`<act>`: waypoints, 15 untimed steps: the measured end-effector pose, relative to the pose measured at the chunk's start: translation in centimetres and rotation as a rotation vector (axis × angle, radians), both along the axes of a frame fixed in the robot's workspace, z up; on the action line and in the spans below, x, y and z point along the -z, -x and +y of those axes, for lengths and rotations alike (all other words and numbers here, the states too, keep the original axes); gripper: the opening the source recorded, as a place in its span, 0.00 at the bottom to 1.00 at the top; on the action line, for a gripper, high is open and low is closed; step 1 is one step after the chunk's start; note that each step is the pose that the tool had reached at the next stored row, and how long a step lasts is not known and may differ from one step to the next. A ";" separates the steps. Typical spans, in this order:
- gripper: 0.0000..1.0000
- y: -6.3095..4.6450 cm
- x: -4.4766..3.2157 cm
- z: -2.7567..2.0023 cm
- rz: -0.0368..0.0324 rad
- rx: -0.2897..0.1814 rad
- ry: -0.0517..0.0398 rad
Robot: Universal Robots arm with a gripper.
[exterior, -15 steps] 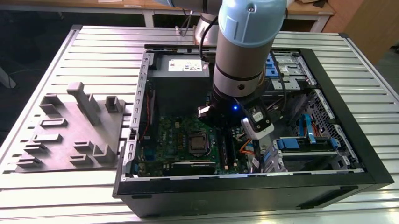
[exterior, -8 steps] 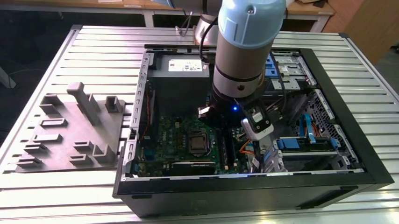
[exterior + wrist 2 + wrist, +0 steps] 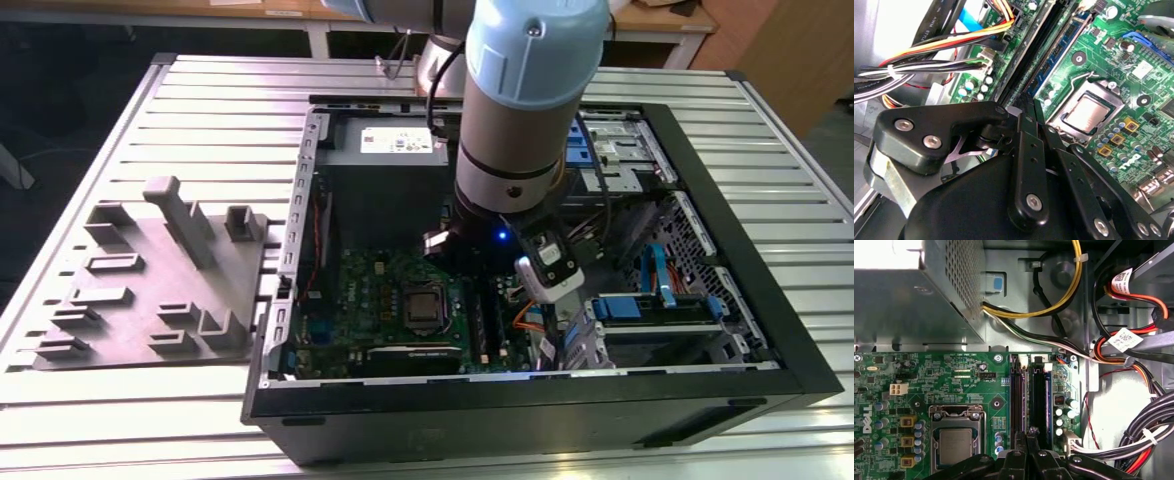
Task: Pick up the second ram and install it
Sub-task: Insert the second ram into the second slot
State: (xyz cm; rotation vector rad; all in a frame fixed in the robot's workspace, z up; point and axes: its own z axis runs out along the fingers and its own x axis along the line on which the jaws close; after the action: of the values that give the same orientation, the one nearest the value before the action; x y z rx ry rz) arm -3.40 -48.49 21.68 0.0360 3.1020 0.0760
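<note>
The second ram (image 3: pixel 1025 400) appears in the first wrist view as a thin, dark, grey-topped edge standing on its long side among the long black slots (image 3: pixel 1040 400) of the green circuit board (image 3: pixel 979 390). It runs lengthwise along the slots, just beside the processor socket (image 3: pixel 955 445). Its blue-white patch cannot be made out from this angle. The gripper (image 3: pixel 1029 434) sits over about the middle of that edge. In both wrist views its fingers are drawn into a tight pinch, and I judge them to be closed on the stick's thin body rather than on nothing, though the contact itself is hidden behind the fingertips. In the second wrist view the gripper (image 3: pixel 1021 107) meets the slot bank at the same place. By this reading the picking up is done and the stick is at the board, lined up with a slot. Whether it is pressed fully home, or its end latches are closed, cannot be told. In the exterior view the arm (image 3: pixel 527 100) reaches down into the open computer case (image 3: pixel 747 280), with bundled cables (image 3: pixel 1054 310) close by. The grey plastic tray (image 3: pixel 147 300) lies well apart on the slatted table (image 3: pixel 214 110), toward the exterior view's left.
</note>
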 end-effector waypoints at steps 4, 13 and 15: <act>0.12 0.0 0.29 0.00 -0.0003 0.000 0.0002; 0.12 0.0 0.42 0.00 -0.0003 0.000 0.0003; 0.12 0.0 0.43 0.00 -0.0004 0.000 0.0001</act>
State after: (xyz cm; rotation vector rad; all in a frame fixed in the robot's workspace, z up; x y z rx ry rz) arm -3.40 -48.49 21.24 0.0360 3.1016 0.0758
